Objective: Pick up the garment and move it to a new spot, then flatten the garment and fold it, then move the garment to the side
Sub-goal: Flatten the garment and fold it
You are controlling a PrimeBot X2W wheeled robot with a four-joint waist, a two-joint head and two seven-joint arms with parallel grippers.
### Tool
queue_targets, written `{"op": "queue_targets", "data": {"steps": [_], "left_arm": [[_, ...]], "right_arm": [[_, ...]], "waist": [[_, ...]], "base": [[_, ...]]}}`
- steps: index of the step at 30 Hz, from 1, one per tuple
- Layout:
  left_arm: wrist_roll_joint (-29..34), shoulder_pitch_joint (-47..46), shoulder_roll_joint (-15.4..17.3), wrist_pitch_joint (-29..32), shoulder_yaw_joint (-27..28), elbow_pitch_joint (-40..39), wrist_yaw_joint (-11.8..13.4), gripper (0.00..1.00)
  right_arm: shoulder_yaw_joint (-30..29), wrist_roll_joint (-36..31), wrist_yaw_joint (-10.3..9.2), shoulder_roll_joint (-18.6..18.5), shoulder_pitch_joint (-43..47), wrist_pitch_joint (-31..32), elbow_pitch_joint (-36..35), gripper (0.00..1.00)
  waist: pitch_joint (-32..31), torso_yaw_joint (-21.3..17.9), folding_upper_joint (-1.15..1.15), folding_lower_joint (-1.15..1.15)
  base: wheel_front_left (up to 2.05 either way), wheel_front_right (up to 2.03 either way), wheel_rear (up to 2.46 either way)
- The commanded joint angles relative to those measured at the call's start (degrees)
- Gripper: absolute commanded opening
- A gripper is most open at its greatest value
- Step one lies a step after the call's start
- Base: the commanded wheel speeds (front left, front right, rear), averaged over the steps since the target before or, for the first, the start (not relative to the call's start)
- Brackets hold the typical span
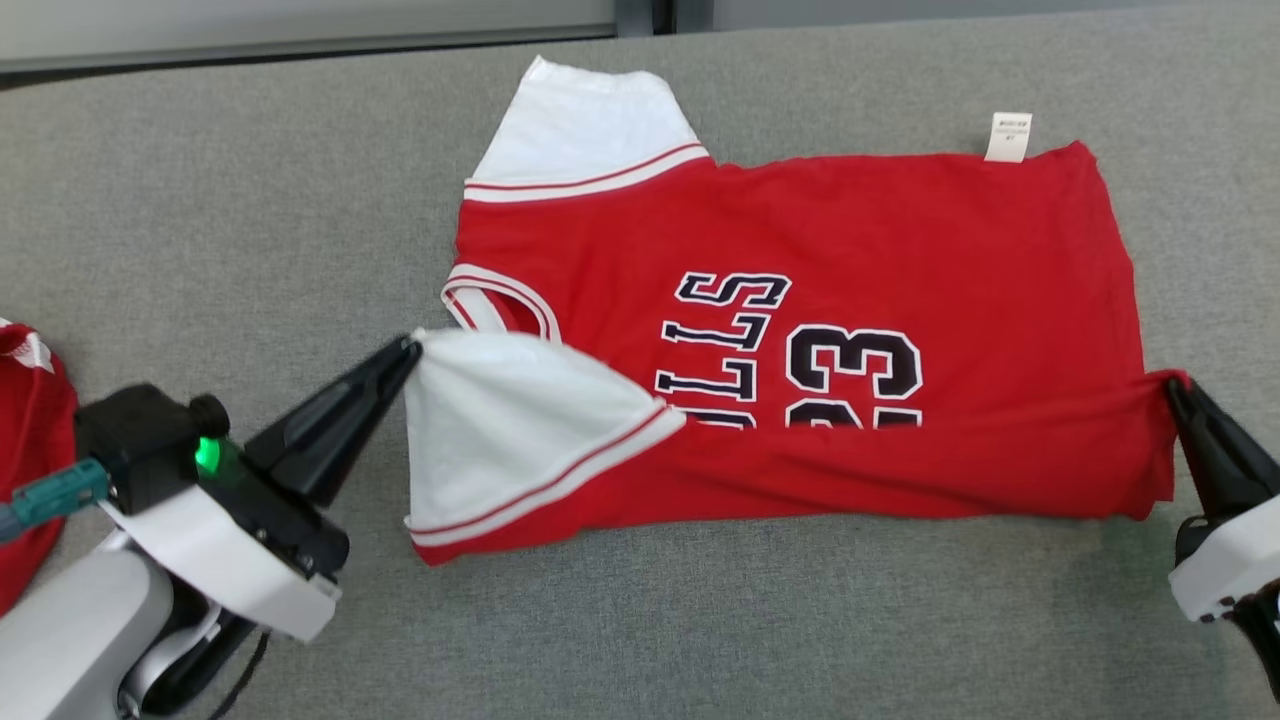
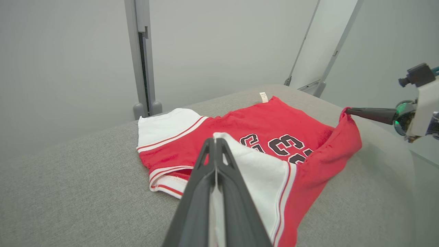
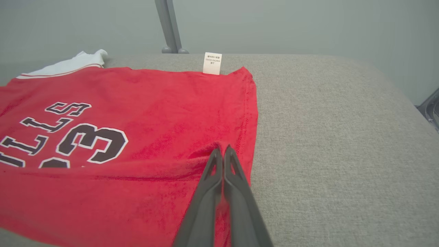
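Observation:
The garment [image 1: 850,240] is a red jersey with white sleeves and dark lettering, spread on the grey table, its near long edge lifted and folded over toward the middle. My left gripper [image 1: 408,347] is shut on the near white sleeve [image 1: 500,420], pinching its corner. My right gripper [image 1: 1172,384] is shut on the red hem corner at the far right. In the left wrist view the sleeve [image 2: 260,171] runs between my closed fingers [image 2: 205,164], and the right gripper [image 2: 347,110] holds the raised hem. The right wrist view shows the fingers [image 3: 214,164] clamped on red cloth [image 3: 137,103].
The grey padded table [image 1: 250,200] has bare surface left of and in front of the jersey. Another red garment [image 1: 30,420] lies at the left edge beside my left arm. A white care label [image 1: 1008,136] sticks out past the jersey's far edge. A wall and metal posts [image 2: 142,58] stand behind.

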Motion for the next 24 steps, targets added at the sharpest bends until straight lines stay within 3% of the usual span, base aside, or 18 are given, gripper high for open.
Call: {"op": "queue_targets", "data": {"steps": [1,10,17,18,19,20,21,24], "left_arm": [[0.0,-3.2,0.2,-1.0,-1.0,1.1,0.0,0.0],[-1.6,-13.9,-1.0,-2.6,-8.9,6.5,0.0,0.0],[-0.2,-15.6,-3.1,-2.7,-7.2,8.4,0.0,0.0],[0.1,-15.2,-3.4,-2.7,-6.9,8.5,0.0,0.07],[0.2,-14.7,-3.6,-2.7,-6.4,8.9,0.0,0.31],[0.5,-14.1,-3.7,-2.7,-5.9,9.4,0.0,0.77],[0.6,-12.7,-4.3,-2.7,-4.1,10.3,0.0,1.0],[0.9,-10.3,-4.8,-2.7,-1.8,10.9,0.0,1.0]], "right_arm": [[-0.3,-1.4,-0.02,-0.3,-1.8,-0.3,0.9,0.0],[1.5,-3.2,-0.02,1.5,-7.8,-2.7,4.8,0.0],[1.9,-4.5,-0.02,2.8,-10.2,-6.6,7.9,0.0],[1.7,-4.6,-0.02,3.2,-10.5,-7.4,8.5,0.0],[1.4,-4.6,-0.02,3.6,-10.7,-8.2,9.0,0.33],[1.4,-4.8,-0.02,3.8,-10.6,-8.8,9.6,0.8],[0.9,-5.1,-0.03,4.5,-9.9,-10.6,10.3,1.0],[0.7,-5.7,-0.02,5.0,-8.3,-12.4,9.9,1.0]], "waist": [[1.9,0.2,0.0,0.0],[5.5,0.0,0.0,0.0],[5.5,-0.6,0.0,0.0],[5.3,-0.8,0.0,0.0],[5.0,-0.9,0.0,0.0],[4.7,-0.9,0.0,0.0],[4.1,-1.0,0.0,0.0],[3.3,-1.0,0.0,0.0]], "base": [[0.0,0.0,0.0],[0.0,0.0,0.0],[0.0,0.0,0.0],[0.0,0.0,0.0],[0.0,0.0,0.0],[0.0,0.0,0.0],[0.0,0.0,0.0],[0.0,0.0,0.0]]}}
